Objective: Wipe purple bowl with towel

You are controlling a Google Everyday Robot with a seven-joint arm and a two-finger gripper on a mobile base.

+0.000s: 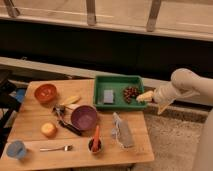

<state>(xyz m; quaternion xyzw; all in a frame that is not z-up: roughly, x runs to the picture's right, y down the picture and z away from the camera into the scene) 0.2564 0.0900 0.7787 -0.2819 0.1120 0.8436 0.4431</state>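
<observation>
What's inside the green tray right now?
The green tray holds a gray block and a dark red cluster, possibly grapes. The claw sits over its right edge, covering whatever lies in that corner.

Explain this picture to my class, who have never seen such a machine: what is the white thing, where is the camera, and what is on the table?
The white shape on the right is the robot's one arm. At its end is the gripper, its hand, which hangs by the right end of the green tray. I cannot tell whether it holds anything.

There is only one picture. It looks down on the wooden table from above.

The purple bowl stands in the middle of the table. The grey towel lies to its right, apart from the gripper. An orange bowl stands at the back left, and a fork lies near the front edge. The tray holds a grey block and a dark red cluster.
</observation>
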